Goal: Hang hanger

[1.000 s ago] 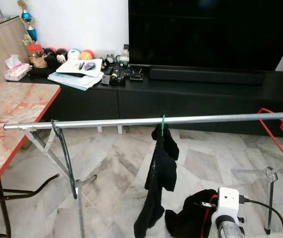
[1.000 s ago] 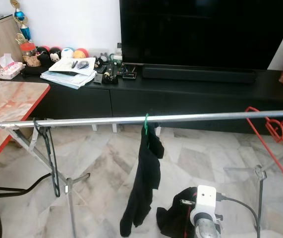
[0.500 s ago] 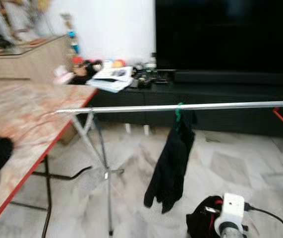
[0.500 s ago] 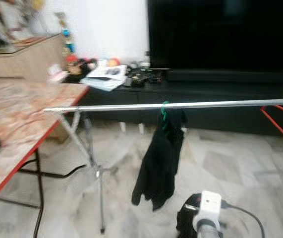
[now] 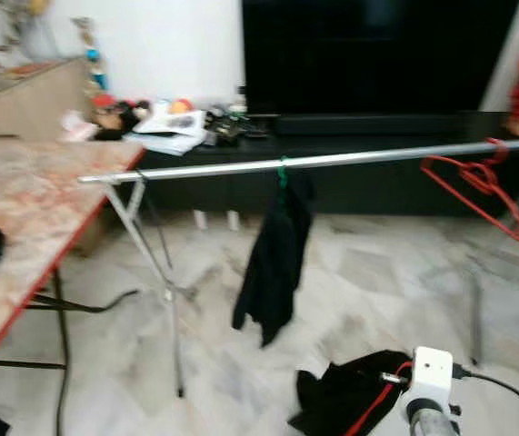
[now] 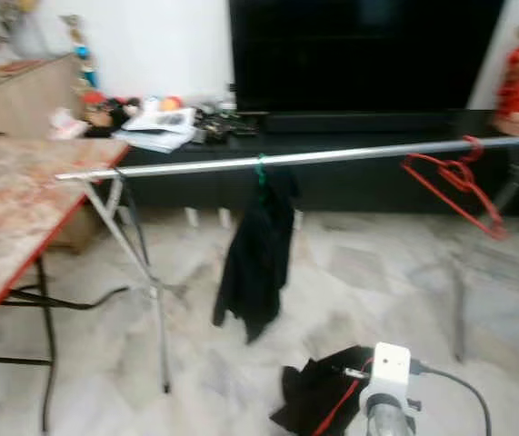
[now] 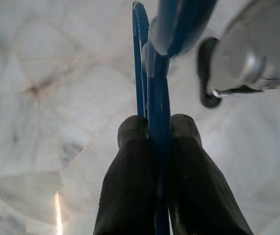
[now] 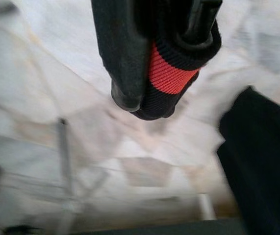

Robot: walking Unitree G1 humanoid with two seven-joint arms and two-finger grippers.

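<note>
Left gripper (image 7: 149,129) pinches blue hanger (image 7: 152,73) high over the floor, right gripper (image 8: 149,88) clamps a black-and-red garment (image 8: 164,73); risk: thin wire may twist between the pads and miss the rail (image 5: 332,160) near its garment-hung middle.

Home living room, big television (image 5: 368,54) on low black cabinet (image 5: 350,177) (cluttered), marble floor (image 5: 377,291)

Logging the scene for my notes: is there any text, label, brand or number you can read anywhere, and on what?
None can be read.
Papers on the TV cabinet: print too blurred and small.
Garment in the right gripper: red band, no lettering.
Blue hanger in the left gripper: no marking.
</note>
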